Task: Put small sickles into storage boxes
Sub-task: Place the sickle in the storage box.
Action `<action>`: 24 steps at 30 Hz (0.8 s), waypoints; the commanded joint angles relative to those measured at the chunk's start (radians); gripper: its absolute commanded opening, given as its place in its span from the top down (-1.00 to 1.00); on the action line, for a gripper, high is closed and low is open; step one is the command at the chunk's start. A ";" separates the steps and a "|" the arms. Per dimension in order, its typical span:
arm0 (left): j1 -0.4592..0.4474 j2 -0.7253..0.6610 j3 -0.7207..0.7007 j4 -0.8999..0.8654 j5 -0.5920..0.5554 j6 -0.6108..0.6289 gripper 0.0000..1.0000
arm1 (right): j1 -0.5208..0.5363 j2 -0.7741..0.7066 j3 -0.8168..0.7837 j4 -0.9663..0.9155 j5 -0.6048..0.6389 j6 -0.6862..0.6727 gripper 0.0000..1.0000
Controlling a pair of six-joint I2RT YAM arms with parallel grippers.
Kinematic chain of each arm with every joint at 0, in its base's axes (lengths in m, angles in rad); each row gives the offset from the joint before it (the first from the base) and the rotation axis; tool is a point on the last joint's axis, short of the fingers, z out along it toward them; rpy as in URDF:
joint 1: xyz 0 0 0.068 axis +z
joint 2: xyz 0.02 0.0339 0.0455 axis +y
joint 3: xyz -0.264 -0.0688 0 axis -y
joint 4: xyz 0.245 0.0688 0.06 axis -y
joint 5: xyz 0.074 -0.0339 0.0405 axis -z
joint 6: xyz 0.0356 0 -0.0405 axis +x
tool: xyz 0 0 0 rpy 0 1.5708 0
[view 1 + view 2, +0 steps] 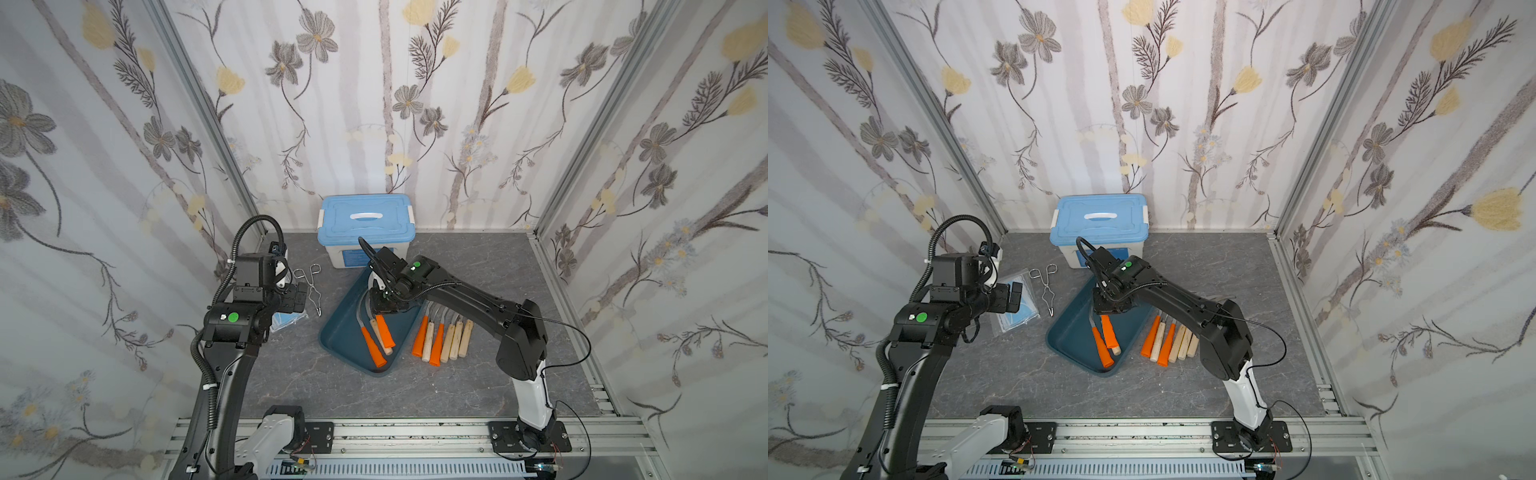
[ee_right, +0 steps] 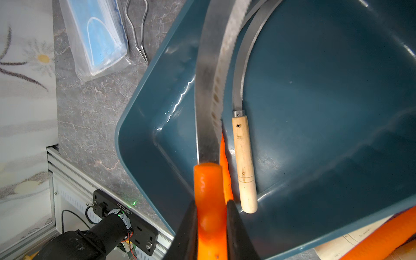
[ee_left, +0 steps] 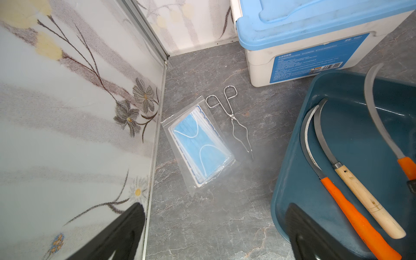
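The fingers of the right gripper were clamped tight on the orange handle of a small sickle, close to where the grey blade left the handle. In both top views that gripper hung over the middle of the teal tray. The free end of the handle stuck out toward 6 o'clock and the blade curved off toward 12. Whether the sickle touched the tray floor could not be told.

Just beside it, at its 9 o'clock, two more lay flat on the tray floor, side by side: a wooden-handled sickle and a second orange-handled sickle. Their handles pointed toward 6 and their blades arched toward 12.

On the grey tabletop, at the tray's 3 o'clock, a row of six sickles lay packed close together, two with orange handles and four with wooden ones. Their handles pointed toward 6, and their blades were partly hidden under the right arm.

The left gripper had its fingers wide apart with nothing between them. In a top view it hovered at the tray's 9 o'clock, above a clear pack of blue face masks. Wire tongs lay just beside the pack, between it and the tray. A white box with a light-blue lid stood at the tray's 12 o'clock, just beside its far corner and close to the back wall.
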 commanded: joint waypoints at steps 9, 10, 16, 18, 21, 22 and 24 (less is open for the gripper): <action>0.000 -0.017 0.004 -0.013 -0.001 -0.018 -1.00 | 0.005 0.070 -0.009 0.017 -0.092 0.006 1.00; 0.001 -0.017 0.006 -0.013 0.000 -0.020 -1.00 | 0.006 0.075 -0.008 0.021 -0.096 0.005 1.00; 0.001 -0.022 0.006 -0.018 0.002 -0.019 -1.00 | 0.011 0.121 0.025 0.029 -0.127 -0.003 0.99; 0.000 -0.028 0.003 -0.015 -0.003 -0.015 -1.00 | 0.011 0.143 0.037 0.029 -0.137 -0.005 0.98; 0.001 -0.031 -0.002 -0.019 -0.005 -0.009 -1.00 | 0.011 0.185 0.065 0.011 -0.145 -0.013 0.98; 0.001 -0.032 -0.004 -0.019 -0.008 -0.007 -1.00 | 0.012 0.197 0.071 0.008 -0.149 -0.017 0.98; 0.001 -0.036 -0.012 -0.018 -0.009 -0.001 -1.00 | 0.014 0.216 0.085 0.003 -0.153 -0.022 0.98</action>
